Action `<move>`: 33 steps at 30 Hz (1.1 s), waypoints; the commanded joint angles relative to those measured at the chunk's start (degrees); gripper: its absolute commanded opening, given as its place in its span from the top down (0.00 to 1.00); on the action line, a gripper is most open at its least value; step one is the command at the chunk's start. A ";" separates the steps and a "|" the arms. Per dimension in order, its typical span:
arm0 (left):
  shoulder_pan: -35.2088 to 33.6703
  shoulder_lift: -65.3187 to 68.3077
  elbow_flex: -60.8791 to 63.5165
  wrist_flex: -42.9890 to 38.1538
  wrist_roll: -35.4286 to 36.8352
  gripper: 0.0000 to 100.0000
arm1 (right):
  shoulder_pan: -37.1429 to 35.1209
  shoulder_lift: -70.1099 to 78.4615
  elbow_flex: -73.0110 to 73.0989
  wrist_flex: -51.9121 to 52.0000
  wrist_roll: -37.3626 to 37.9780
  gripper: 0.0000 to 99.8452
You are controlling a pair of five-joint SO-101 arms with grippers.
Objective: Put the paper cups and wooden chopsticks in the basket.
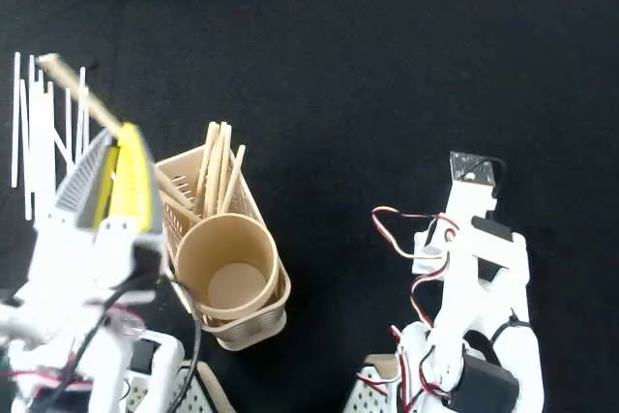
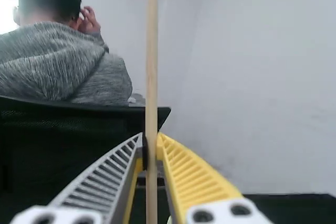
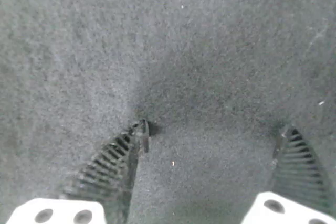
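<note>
We grip a light, stiff wooden chopstick (image 2: 151, 51) in the closed left jaws; slim, it may pivot unless pinched mid-length, we judge; the right jaws stand open

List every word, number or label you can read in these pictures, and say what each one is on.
No text can be read.
The paper cup, the basket, the chopsticks standing in it and the chopstick in the left gripper are all plain.
The small grey board on the right arm is too small to show any characters.
</note>
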 commanded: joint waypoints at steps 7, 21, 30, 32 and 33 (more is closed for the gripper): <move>-2.15 -0.44 10.59 -7.47 -3.34 0.97 | 0.62 -0.92 0.13 -0.44 0.35 0.62; -2.24 0.00 -2.42 14.51 -3.69 0.81 | 0.62 -0.92 0.13 -0.44 0.35 0.62; -19.30 9.05 -15.52 28.57 -1.76 0.81 | 0.62 -0.92 0.22 -0.44 0.35 0.62; -22.90 17.41 -17.98 31.30 -1.67 0.81 | 0.62 -0.92 0.22 -0.44 0.35 0.62; -24.57 22.33 -19.38 32.35 -1.58 0.81 | 0.62 -0.92 0.22 -0.44 0.35 0.62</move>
